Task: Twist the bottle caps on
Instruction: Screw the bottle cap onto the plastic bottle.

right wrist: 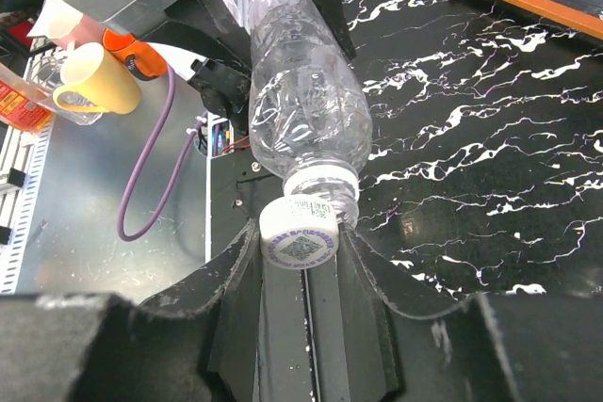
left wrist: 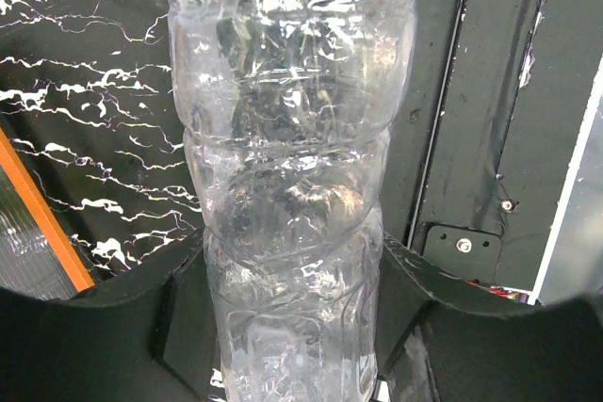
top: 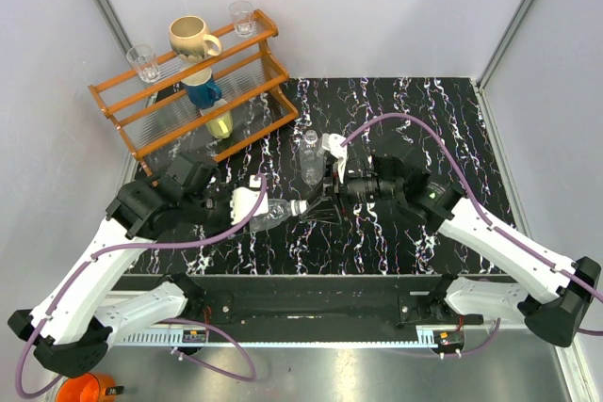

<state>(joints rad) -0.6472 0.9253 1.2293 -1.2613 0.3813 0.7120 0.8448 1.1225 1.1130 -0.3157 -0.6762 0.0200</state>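
Observation:
My left gripper [top: 256, 206] is shut on a clear ribbed bottle [top: 275, 213] and holds it level above the table, neck to the right. In the left wrist view the bottle's body [left wrist: 287, 185] fills the space between the jaws [left wrist: 292, 298]. My right gripper [top: 322, 202] is shut on a white cap [right wrist: 300, 233] with a printed top, held against the bottle's neck [right wrist: 325, 190]. The cap sits skewed, and neck threads show beside it. The second bottle [top: 309, 157] is on the table behind the grippers. I cannot make out a second cap.
A wooden rack [top: 188, 101] at the back left carries a beige mug [top: 193, 38], a blue cup [top: 203, 91] and two glasses [top: 143, 61]. The table [top: 415, 120] is black marble-patterned, with white walls around it. Purple cables loop over both arms.

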